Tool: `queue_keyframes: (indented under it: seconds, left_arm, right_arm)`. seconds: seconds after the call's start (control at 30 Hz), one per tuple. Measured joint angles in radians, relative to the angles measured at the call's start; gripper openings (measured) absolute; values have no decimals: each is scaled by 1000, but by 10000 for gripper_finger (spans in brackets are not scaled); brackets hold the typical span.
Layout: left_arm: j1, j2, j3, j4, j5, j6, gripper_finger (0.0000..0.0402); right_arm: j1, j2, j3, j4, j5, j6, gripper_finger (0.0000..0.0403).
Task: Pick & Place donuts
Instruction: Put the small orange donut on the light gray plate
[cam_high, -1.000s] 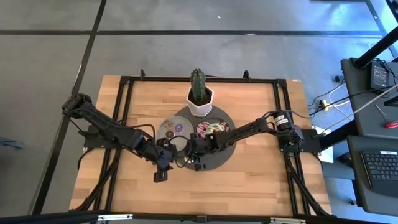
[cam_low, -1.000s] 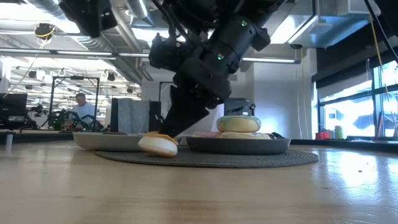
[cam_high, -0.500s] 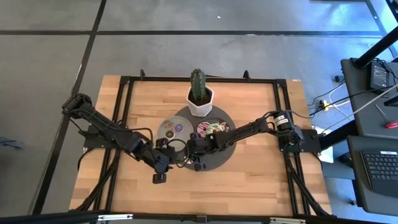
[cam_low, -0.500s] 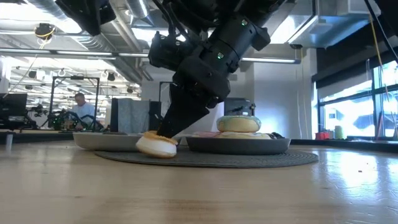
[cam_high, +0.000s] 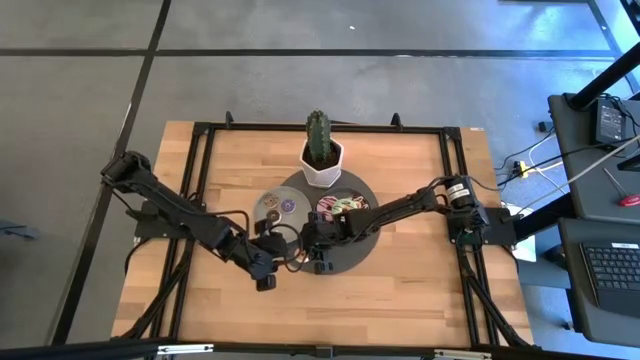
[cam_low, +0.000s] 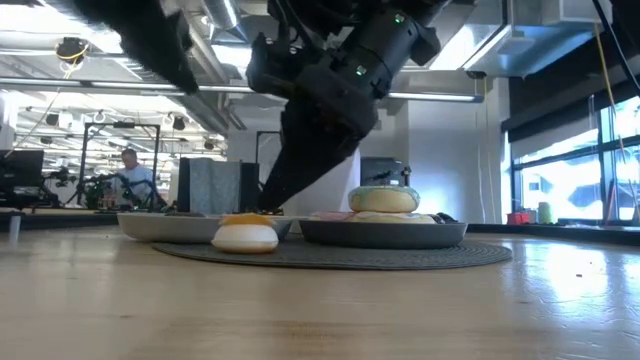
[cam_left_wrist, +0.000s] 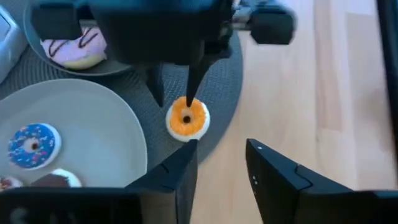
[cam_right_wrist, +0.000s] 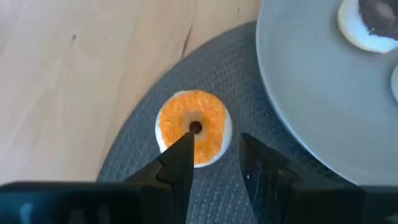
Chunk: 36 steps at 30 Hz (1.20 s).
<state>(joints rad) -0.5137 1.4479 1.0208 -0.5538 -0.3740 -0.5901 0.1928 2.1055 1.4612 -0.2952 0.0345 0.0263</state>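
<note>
A wooden tabletop (cam_high: 400, 280) with a black frame carries a round dark mat (cam_high: 350, 262) near its middle. On the mat lie two grey plates (cam_high: 262, 203), side by side. On the back part of the mat stands a white pot (cam_high: 322, 166) with a green cactus (cam_high: 318, 130). In the room beyond the tabletop, a person (cam_low: 131, 170) sits far away. A desk with a keyboard (cam_high: 610, 275) stands beside the tabletop.
</note>
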Motion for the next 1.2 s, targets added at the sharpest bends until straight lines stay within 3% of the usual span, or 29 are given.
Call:
queue_keyframes:
  seconds: [0.17, 0.47, 0.63, 0.87, 1.2]
  left_arm:
    - [6, 0, -132, 219, -3, -2, 130]
    - [71, 0, -213, 381, -8, 25, 130]
    - [100, 1, -213, 397, -4, 28, 132]
    - [144, 87, -213, 410, 37, 44, 128]
    - [207, 191, -213, 502, 157, 157, 127]
  right_arm:
    - [1, -36, -1, -80, 3, 36, 130]
    - [1, -254, -147, -113, 104, 82, 130]
    - [5, -434, -329, 4, 138, 126, 130]
    - [21, -657, -564, 215, 348, 127, 130]
    - [23, -774, -697, 346, 404, 124, 130]
